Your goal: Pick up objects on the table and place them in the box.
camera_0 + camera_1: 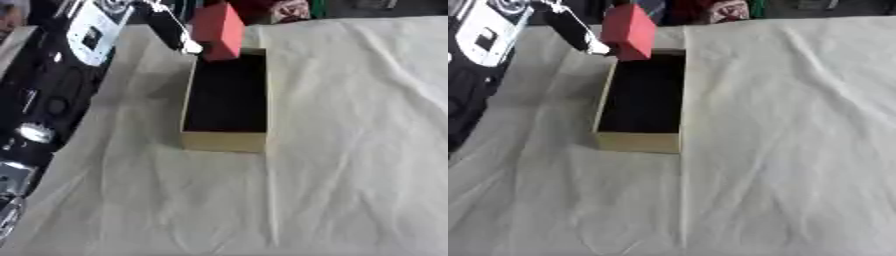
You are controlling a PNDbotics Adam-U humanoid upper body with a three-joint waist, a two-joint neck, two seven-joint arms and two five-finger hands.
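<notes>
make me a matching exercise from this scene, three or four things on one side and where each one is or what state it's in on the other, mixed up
Things:
1. red block
2. box
3. left hand
4. cloth

Places or states:
A. spread over the table, creased
B. held up above the far end of the box
C. reaching in from the upper left, fingers on the block
D. open, dark inside, with nothing to be seen in it

Pairs: 1-B, 2-D, 3-C, 4-A
</notes>
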